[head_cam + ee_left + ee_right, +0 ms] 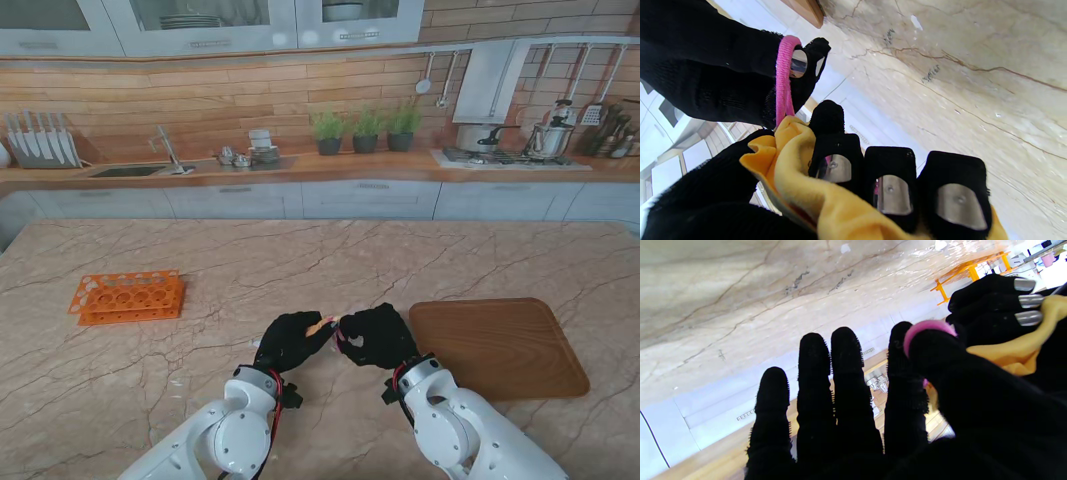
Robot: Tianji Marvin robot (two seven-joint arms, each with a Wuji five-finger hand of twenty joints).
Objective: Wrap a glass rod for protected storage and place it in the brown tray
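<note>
My left hand (292, 340) is shut on a yellow cloth bundle (318, 325), held just above the table in front of me. The glass rod itself is hidden; I see only the yellow cloth (796, 173) bunched under my left fingers (890, 186). My right hand (375, 335) meets the left one and holds a pink elastic band (783, 76), looped over its thumb and a finger, at the cloth's end. In the right wrist view the pink band (923, 328) sits on the thumb, beside the cloth (1017, 353). The brown tray (497, 345) lies to the right of my right hand.
An orange test-tube rack (127, 296) stands on the marble table at the left, farther from me. A corner of the tray (806, 10) shows in the left wrist view. Beyond the table's far edge runs a kitchen counter.
</note>
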